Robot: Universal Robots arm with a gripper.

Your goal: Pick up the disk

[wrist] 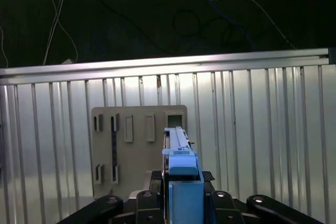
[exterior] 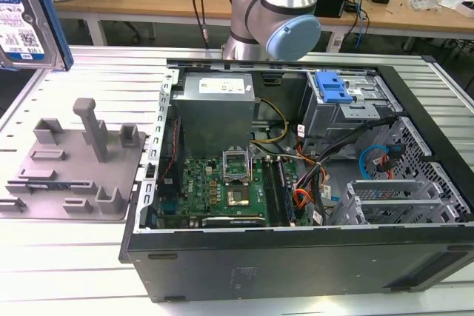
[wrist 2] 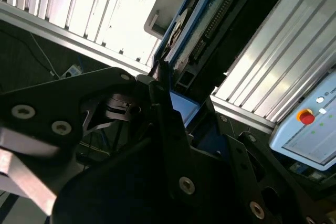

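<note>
Gripper (wrist: pixel 181 192) clamps blue-railed, white-labelled disk (exterior: pixel 22 24) aloft.

Hand (wrist: pixel 181 203) raised high — fingers (wrist: pixel 144 203) clamped on the disk (wrist: pixel 178 156).

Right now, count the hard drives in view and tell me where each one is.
1. The disk is up at the exterior view's upper left, gripped by the hand above the fixture plate. More may hide in the drive cage.

A silver-grey arm (exterior: pixel 275 5) with a pale blue joint cap is showing in the exterior view; black gripper (wrist 2: pixel 173 145) plates are carrying silver screws in both wrist views.
</note>
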